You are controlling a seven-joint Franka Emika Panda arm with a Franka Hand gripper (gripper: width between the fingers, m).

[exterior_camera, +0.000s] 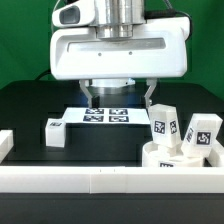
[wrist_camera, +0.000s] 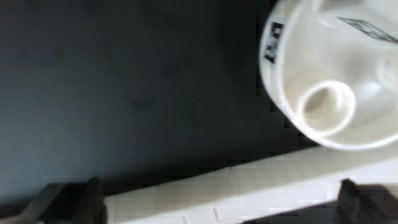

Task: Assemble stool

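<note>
Marker board (exterior_camera: 105, 116) flat on black table (exterior_camera: 25, 105); white rail wall (exterior_camera: 90, 181) in foreground.

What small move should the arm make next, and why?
Probably swing toward the exterior view's left, to hover above the loose leg. Two legs already stand on the seat, one lies alone, and the gripper is open and empty.

Open table (exterior_camera: 100, 146) between loose leg (exterior_camera: 55, 132) and seat (exterior_camera: 156, 157).
</note>
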